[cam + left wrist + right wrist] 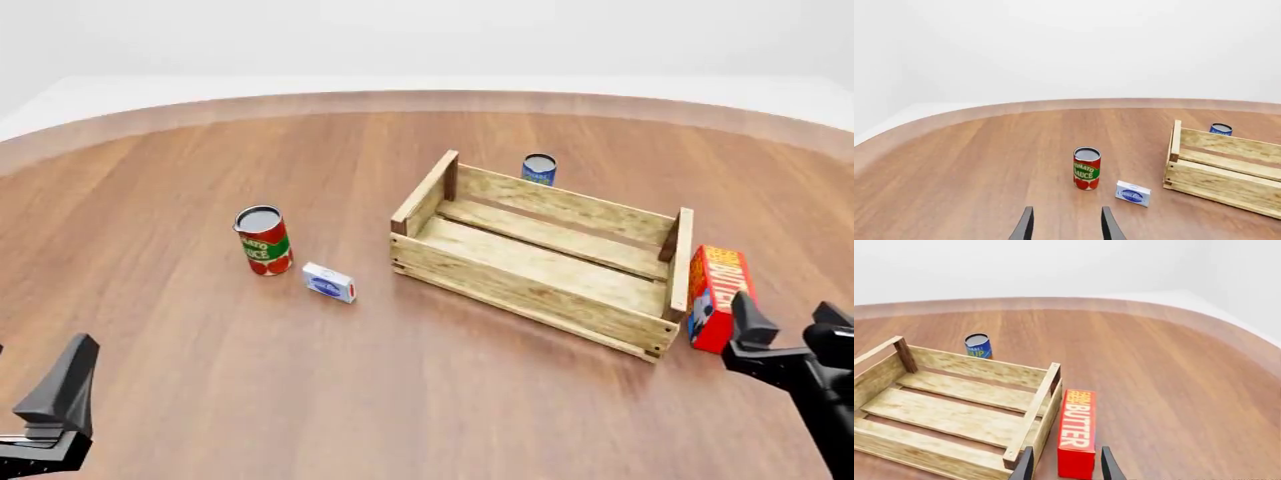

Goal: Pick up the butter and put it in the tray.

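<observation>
Red-and-orange, the butter carton (717, 297) stands just outside the wooden tray's (539, 262) right end board. The right gripper (787, 345) hovers near it, jaws parted and empty: the approach step. Next it must descend squarely around the carton. The left gripper (1066, 225) waits, released.

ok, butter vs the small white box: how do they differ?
Colour: the butter is red and orange with white BUTTER lettering; the white box has a blue label.
Size: the butter is clearly bigger, about as high as the tray end beside it; the white box is lower than the tomato can next to it.
Place: the butter stands outside the tray's right end, the white box left of the tray.
Both are rectangular cartons on the table, outside the tray.
</observation>
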Controlling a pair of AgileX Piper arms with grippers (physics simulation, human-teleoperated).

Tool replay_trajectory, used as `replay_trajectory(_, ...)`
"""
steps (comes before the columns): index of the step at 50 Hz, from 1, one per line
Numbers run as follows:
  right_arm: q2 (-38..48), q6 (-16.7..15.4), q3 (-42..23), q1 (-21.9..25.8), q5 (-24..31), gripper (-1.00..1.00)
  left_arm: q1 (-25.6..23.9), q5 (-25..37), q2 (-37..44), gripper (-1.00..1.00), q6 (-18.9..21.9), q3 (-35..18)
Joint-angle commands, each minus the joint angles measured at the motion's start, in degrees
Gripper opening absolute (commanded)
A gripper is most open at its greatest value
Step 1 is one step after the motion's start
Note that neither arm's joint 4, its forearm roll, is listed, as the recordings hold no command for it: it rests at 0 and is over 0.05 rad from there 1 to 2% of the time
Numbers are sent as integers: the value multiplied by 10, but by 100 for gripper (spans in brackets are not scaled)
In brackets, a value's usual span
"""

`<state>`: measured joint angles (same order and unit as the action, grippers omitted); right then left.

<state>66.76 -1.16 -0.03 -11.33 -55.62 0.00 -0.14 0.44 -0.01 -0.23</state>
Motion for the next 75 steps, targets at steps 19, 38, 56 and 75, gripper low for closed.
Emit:
replay_trajectory(19, 151, -5, -11, -13, -120, 100, 0, 0, 0, 100, 0, 0)
replay_trajectory(38, 209, -2, -38, -17, -140, 100, 0, 0, 0, 100, 0, 0)
replay_trajectory(56, 247, 1, -60, -21, -142, 100, 0, 0, 0, 100, 0, 0)
replay_trajectory(75, 286, 4, -84, -22, -142, 100, 0, 0, 0, 100, 0, 0)
